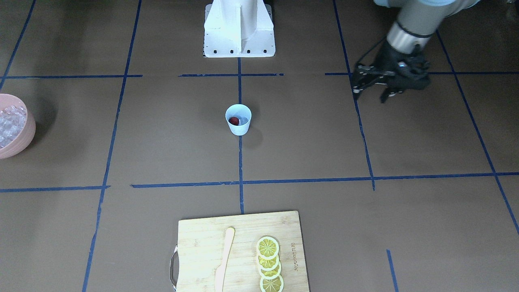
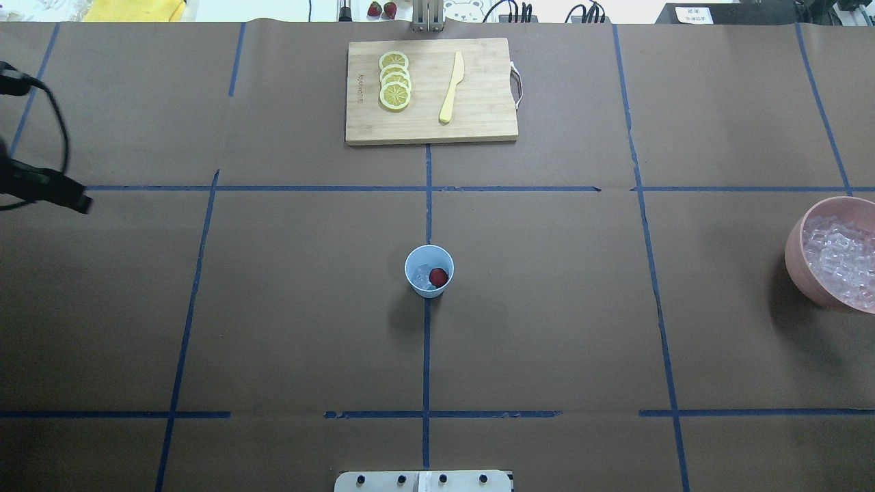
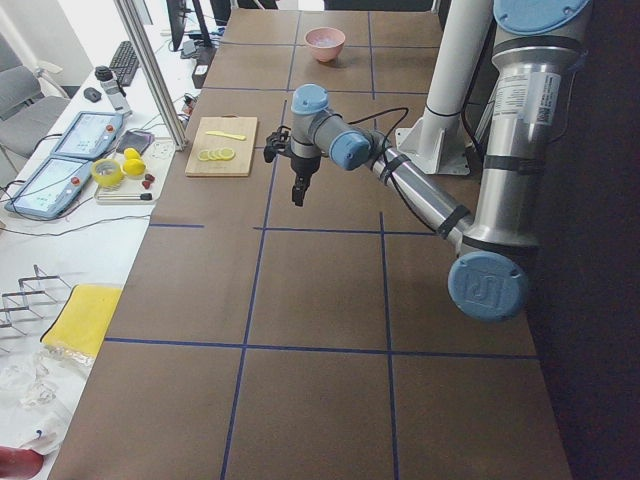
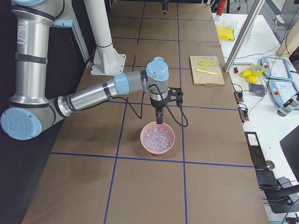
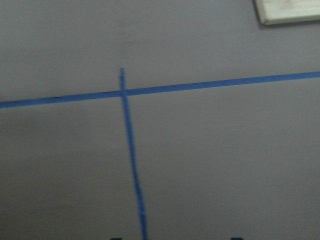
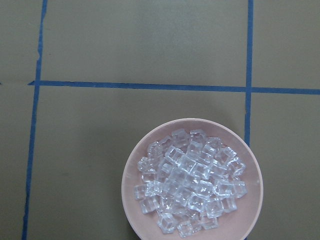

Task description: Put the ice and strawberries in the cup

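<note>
Front-facing view: the cup [image 1: 238, 126] stands at frame centre and holds the strawberry [image 1: 234, 120] and some ice [image 1: 243, 121]. The left gripper [image 1: 369, 96] hangs at upper right, jaws spread and empty.

Overhead view: the pink bowl [image 2: 794, 260], full of cubes, sits at the right edge.

Right side view: the right gripper [image 4: 159, 119] hovers over that bowl. I cannot tell whether it is spread or closed.
</note>
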### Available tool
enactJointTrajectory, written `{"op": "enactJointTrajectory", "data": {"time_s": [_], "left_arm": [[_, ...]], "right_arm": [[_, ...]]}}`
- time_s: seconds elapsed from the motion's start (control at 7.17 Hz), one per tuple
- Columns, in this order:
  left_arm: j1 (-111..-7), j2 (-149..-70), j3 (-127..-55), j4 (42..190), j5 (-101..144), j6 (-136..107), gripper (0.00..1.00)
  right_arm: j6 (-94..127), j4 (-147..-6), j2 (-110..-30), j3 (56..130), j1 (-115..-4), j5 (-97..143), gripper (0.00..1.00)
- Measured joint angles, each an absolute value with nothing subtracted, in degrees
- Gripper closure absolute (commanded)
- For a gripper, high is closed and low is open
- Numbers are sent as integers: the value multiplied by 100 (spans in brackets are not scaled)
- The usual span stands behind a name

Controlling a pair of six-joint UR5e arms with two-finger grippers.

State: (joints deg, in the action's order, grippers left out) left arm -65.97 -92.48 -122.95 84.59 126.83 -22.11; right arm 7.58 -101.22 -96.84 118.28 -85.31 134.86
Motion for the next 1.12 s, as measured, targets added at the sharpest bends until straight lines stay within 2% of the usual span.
{"op": "enactJointTrajectory", "data": {"time_s": [0.28,0.42,0.7,1.12], "left_arm": [[-8364,-9089,-11675,7431,12941,879,19],[-8907,-9037,-11128,7211,13157,1850,0],[-9246,-8661,-10647,6958,13668,2137,0],[-9294,-8262,-10766,6817,13566,1607,0]], "right_arm": [[-34,-10254,-9500,11264,-8720,13425,0],[-454,-10262,-9441,10965,-8846,13408,0],[-1066,-10271,-9427,10675,-9034,13420,0],[-1186,-10241,-9598,10685,-9081,13367,0]]}}
